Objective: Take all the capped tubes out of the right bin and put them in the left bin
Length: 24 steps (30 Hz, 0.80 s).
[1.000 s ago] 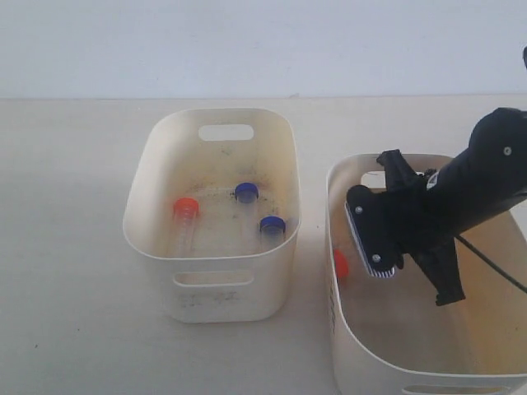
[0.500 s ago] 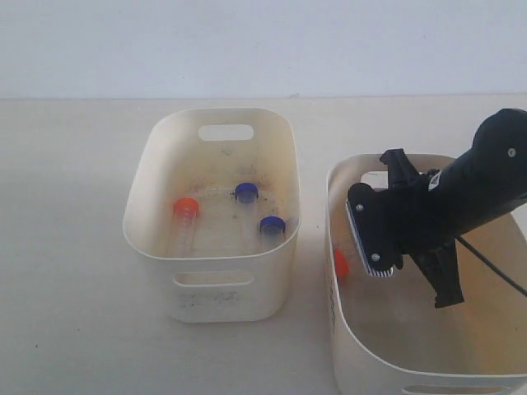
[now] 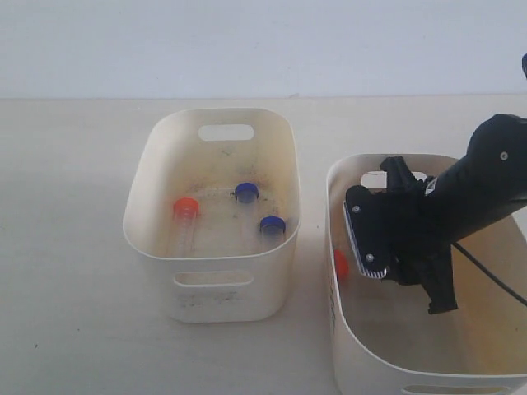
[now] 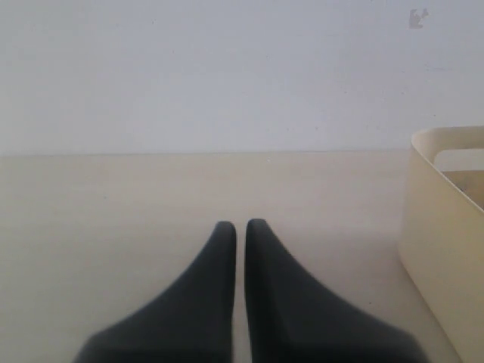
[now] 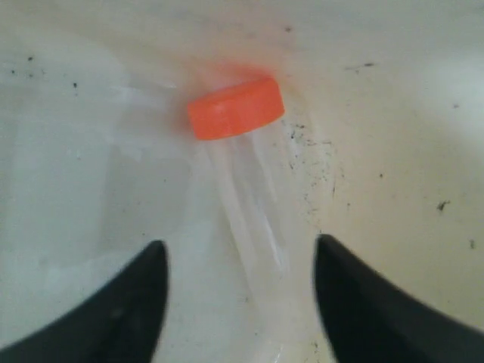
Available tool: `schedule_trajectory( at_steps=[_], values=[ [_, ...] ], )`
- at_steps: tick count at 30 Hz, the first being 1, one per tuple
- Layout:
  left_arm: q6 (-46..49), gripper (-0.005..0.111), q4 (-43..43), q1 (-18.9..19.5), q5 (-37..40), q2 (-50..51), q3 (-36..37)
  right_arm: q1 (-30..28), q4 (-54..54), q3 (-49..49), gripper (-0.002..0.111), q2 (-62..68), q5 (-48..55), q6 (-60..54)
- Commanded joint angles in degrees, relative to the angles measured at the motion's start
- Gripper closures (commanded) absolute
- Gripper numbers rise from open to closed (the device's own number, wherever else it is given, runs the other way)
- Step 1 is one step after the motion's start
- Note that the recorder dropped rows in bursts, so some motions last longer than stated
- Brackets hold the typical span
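The left bin (image 3: 212, 284) holds three capped tubes: one orange-capped (image 3: 185, 207) and two blue-capped (image 3: 246, 192) (image 3: 272, 224). In the right bin (image 3: 344, 337) one orange-capped tube (image 3: 340, 265) lies against the left wall. My right gripper (image 3: 403, 284) is down inside that bin, open. In the right wrist view the gripper (image 5: 240, 253) straddles the clear tube (image 5: 249, 204), its orange cap (image 5: 236, 108) lying beyond the fingertips. The fingers do not touch it. My left gripper (image 4: 240, 224) is shut on nothing, above bare table, and is out of the exterior view.
A cream bin wall (image 4: 446, 219) stands beside the left gripper in the left wrist view. The right bin's floor (image 5: 393, 113) shows scattered dark specks. A pale wall runs behind the beige table (image 3: 66, 247).
The right gripper has opened, nearly in place inside the right bin. The tubes have not moved.
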Motion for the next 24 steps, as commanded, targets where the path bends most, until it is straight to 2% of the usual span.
schedule_trajectory(
  at_steps=[1, 24],
  values=[
    [-0.2, 0.103, -0.2, -0.4, -0.4, 0.2, -0.1, 0.0, 0.4, 0.1, 0.041, 0.0, -0.2, 0.4],
    [-0.2, 0.103, -0.2, -0.4, -0.4, 0.2, -0.1, 0.0, 0.4, 0.1, 0.041, 2.5, -3.8, 0.2]
  ],
)
